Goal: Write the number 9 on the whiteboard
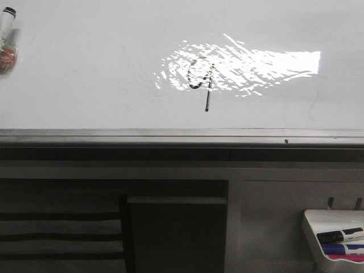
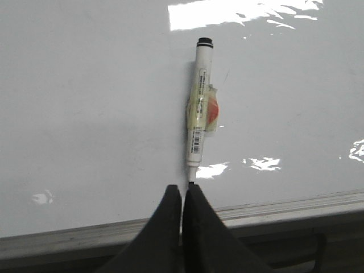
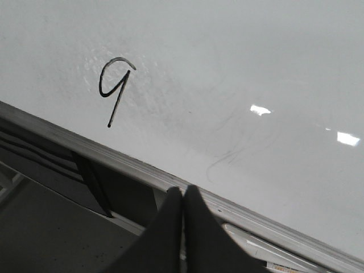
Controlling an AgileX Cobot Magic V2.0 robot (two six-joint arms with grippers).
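The whiteboard (image 1: 85,74) fills the front view, with a glare patch in its middle. The black number 9 (image 1: 208,101) is drawn in that glare, its tail pointing down toward the grey bottom rail (image 1: 170,136). It also shows in the right wrist view (image 3: 116,105). A white marker (image 2: 202,68) with tape and an orange patch lies flat on the board, also seen at the far left of the front view (image 1: 7,20). My left gripper (image 2: 185,189) is shut, and the marker's narrow end sits just beyond its tips. My right gripper (image 3: 183,190) is shut and empty over the rail (image 3: 57,133). Neither gripper shows in the front view.
A small white tray (image 1: 311,227) with black, blue and pink markers hangs below the board at the right. Under the rail are a dark shelf and grey panels (image 1: 176,227).
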